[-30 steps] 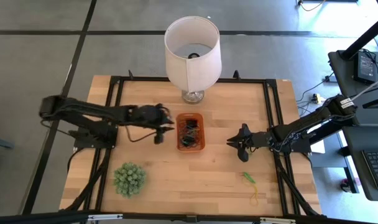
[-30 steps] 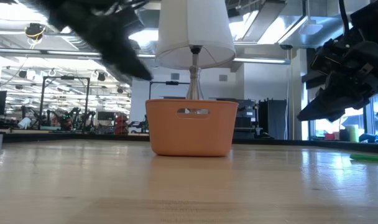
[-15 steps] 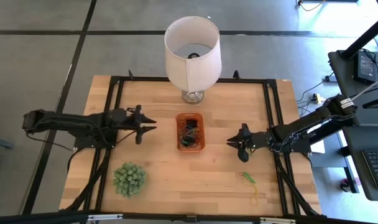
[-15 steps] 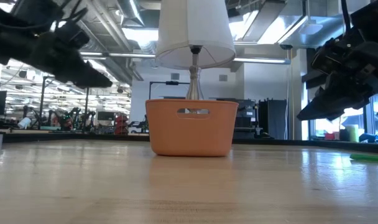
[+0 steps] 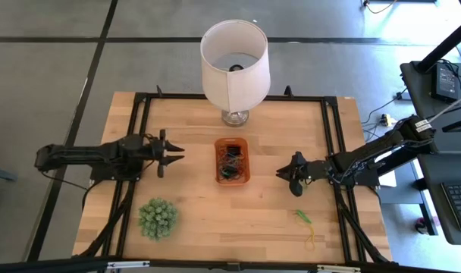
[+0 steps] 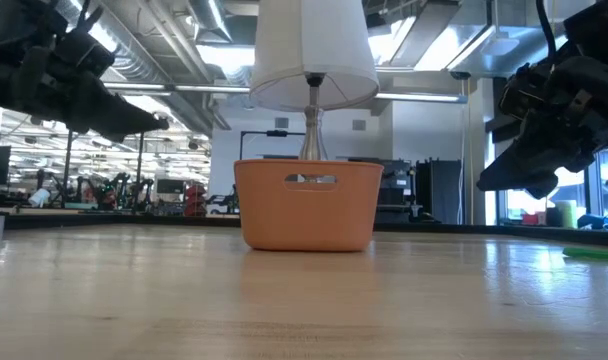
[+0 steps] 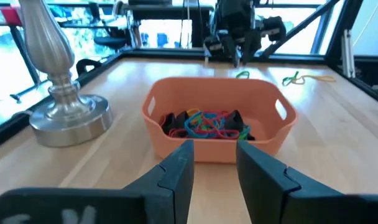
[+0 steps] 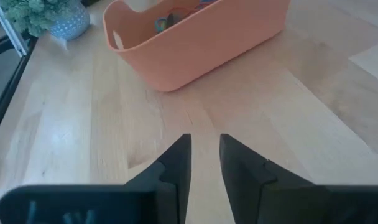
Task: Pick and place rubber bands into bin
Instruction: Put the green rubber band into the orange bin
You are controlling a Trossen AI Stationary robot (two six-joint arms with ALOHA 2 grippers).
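Observation:
The orange bin (image 5: 218,161) sits at the table's middle, and a tangle of coloured rubber bands (image 5: 230,161) lies inside it (image 7: 204,122). A loose green band (image 5: 302,217) and a yellow one (image 5: 311,241) lie on the wood near the table's near right corner. My left gripper (image 5: 177,152) hovers left of the bin, level and pointing at it, open and holding nothing (image 7: 215,154). My right gripper (image 5: 279,173) hovers right of the bin, open a little and holding nothing (image 8: 206,144). In the low view the bin (image 6: 306,215) stands between both grippers.
A lamp with a white shade (image 5: 234,57) stands on its metal base (image 5: 235,117) just beyond the bin. A spiky green ball plant (image 5: 157,218) sits near the table's near left corner. Bare wood lies between the bin and the loose bands.
My left gripper has drawn back from beside the bin toward the table's left edge and has tipped from pointing down to lying level. The bin, the bands and my right arm have kept still.

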